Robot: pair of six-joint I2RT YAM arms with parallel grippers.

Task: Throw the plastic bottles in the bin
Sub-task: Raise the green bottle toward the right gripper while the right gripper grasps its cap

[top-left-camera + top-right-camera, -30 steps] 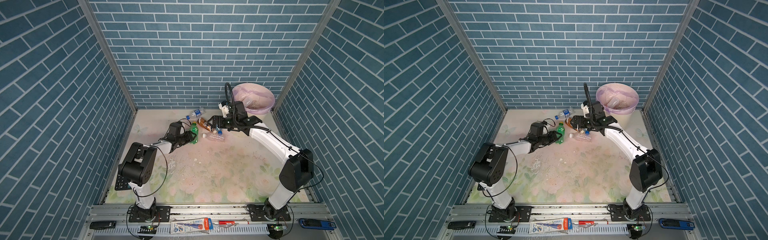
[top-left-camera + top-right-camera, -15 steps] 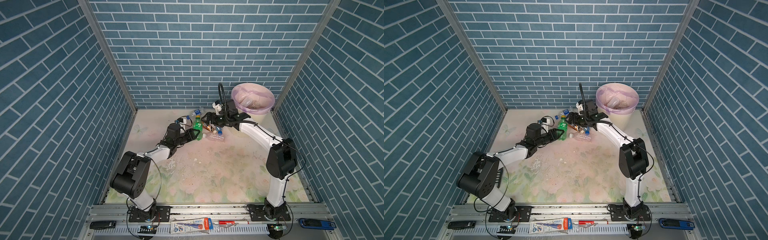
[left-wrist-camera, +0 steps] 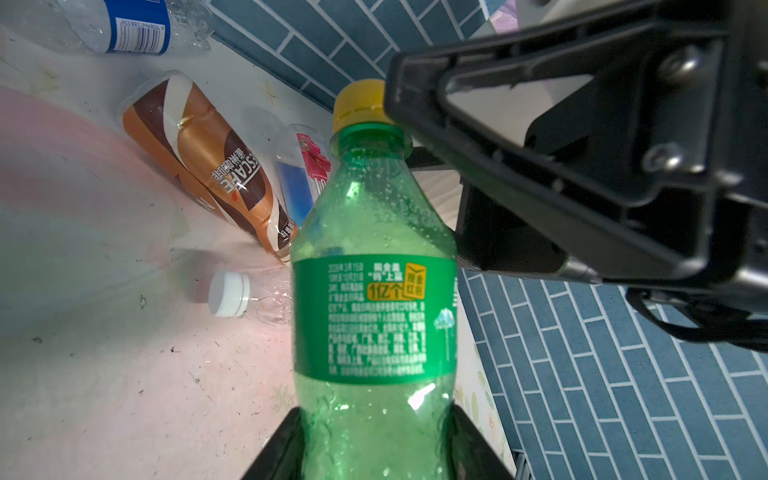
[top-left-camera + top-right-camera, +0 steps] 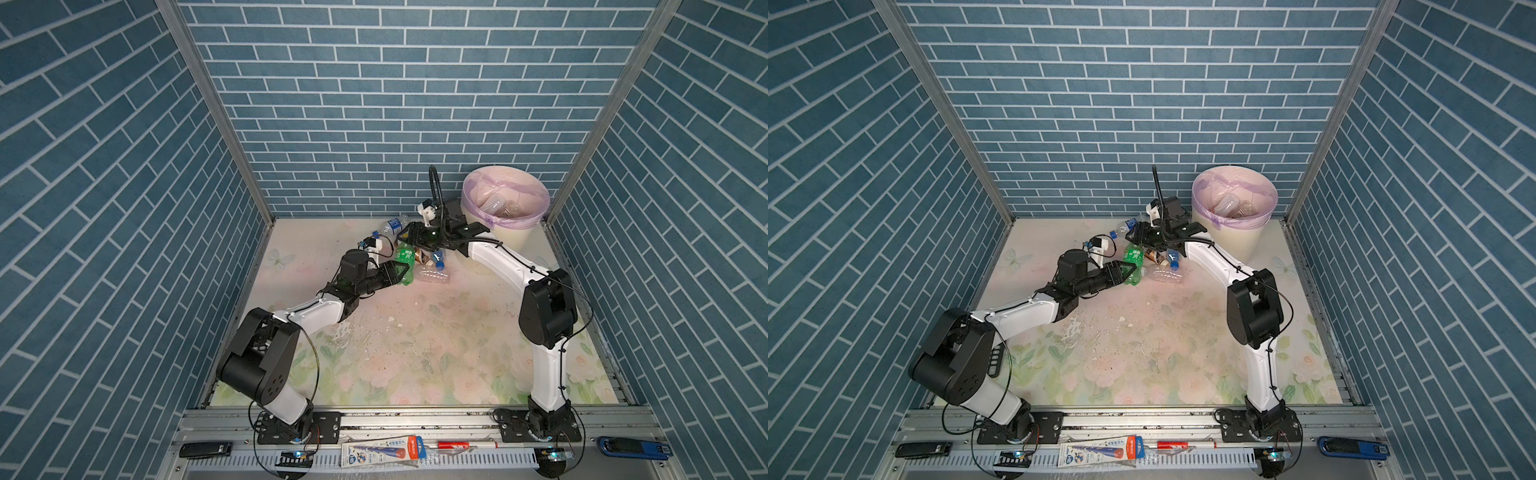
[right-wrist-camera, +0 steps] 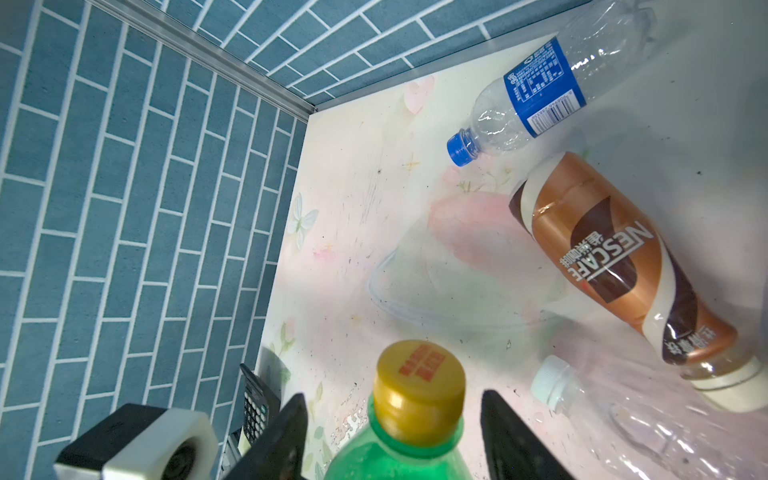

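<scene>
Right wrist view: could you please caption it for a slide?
Right tool open around the yellow cap of the green bottle; brown bottle lying nearby.

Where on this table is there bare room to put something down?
Widest bare patch: the front middle of the table, between left arm and right arm. Another: back left, between wall and left end effector. Crowded: the back, where the green bottle, brown bottle and clear bottles cluster near the bin.

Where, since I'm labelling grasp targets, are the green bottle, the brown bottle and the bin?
green bottle (image 3: 374, 320), left wrist view, on its green label.
brown bottle (image 5: 602, 253), right wrist view, on its brown label.
bin (image 4: 515, 236), a top view, on its cream side wall.
</scene>
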